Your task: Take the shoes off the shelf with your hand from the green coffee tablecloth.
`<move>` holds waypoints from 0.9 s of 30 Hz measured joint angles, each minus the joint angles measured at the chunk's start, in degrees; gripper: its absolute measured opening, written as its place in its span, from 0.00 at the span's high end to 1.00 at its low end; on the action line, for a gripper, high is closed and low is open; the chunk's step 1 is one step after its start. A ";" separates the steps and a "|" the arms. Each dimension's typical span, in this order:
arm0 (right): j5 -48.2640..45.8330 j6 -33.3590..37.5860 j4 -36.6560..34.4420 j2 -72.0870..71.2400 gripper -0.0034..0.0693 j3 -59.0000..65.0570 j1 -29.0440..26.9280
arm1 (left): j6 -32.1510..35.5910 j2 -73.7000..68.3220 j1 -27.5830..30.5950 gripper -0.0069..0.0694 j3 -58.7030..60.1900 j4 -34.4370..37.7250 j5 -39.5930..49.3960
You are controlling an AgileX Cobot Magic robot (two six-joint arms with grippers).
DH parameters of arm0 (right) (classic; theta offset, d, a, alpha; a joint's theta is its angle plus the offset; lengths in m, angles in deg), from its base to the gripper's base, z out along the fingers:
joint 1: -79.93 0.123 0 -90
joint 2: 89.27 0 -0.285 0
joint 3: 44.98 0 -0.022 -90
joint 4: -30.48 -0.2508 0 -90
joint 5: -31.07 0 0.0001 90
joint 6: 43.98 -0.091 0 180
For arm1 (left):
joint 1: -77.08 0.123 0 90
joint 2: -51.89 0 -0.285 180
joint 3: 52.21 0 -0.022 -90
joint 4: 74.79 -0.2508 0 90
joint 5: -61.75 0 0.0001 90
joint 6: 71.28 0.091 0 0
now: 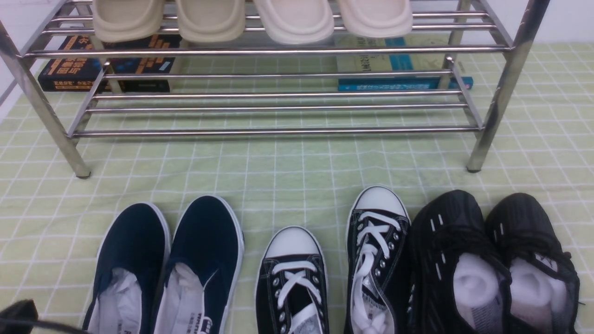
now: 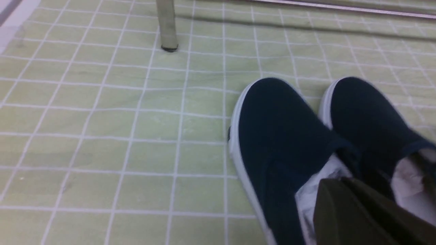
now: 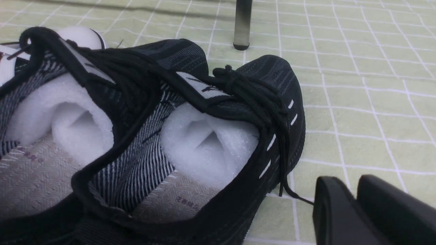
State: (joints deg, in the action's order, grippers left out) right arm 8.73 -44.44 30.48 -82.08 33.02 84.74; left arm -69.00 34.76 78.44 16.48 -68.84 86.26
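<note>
The shoes point(image 1: 492, 260), two black knit sneakers with white dashes and white foam stuffing, stand side by side on the green coffee tablecloth point(image 1: 297, 176) at the front right, ahead of the shelf point(image 1: 278, 132). The right wrist view shows them close up point(image 3: 235, 102). My right gripper point(image 3: 351, 185) hovers just beside the outer sneaker, its fingers slightly apart and empty. A loose lace end trails against one finger. My left gripper point(image 2: 340, 190) is shut and empty, to the left of the navy slip-ons point(image 2: 289, 143).
Navy slip-ons point(image 1: 167, 264) and black canvas sneakers with white toe caps point(image 1: 334, 269) line the front of the cloth. Beige slippers point(image 1: 250, 18) sit on the shelf's top tier; its lower tier holds nothing. Books point(image 1: 106, 65) lie behind it. Shelf legs point(image 1: 482, 153) stand on the cloth.
</note>
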 joint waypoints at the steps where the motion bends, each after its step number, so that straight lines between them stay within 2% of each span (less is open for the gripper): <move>1: 0.00 0.00 0.00 0.00 0.77 0.00 0.00 | -1.28 1.12 0.00 0.89 1.41 -1.39 -0.72; 4: 0.00 0.00 0.00 0.00 0.77 0.00 0.00 | -9.76 5.93 0.00 0.88 8.11 -7.49 -3.61; 5: 0.00 0.00 0.00 0.00 0.77 0.00 0.00 | -10.27 6.20 0.00 0.88 8.11 -7.82 -3.62; 6: 0.00 0.00 0.00 0.00 0.77 0.00 0.00 | -14.49 8.53 0.00 0.88 9.59 -10.44 -3.84; 10: 0.00 0.00 0.00 0.00 0.76 0.00 0.00 | -19.27 9.98 0.00 0.88 9.74 -14.12 -3.69; 19: 0.00 0.00 0.00 0.00 0.76 0.00 0.00 | -19.10 9.97 -2.49 0.87 9.74 -14.87 -3.54; 27: 0.00 0.00 0.00 0.00 0.75 0.00 0.00 | -17.41 9.97 -2.51 0.86 9.74 -14.87 -3.52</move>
State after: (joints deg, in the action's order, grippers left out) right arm 8.73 -44.44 30.48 -82.08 33.02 84.74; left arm -86.41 44.73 75.93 26.22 -83.70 82.74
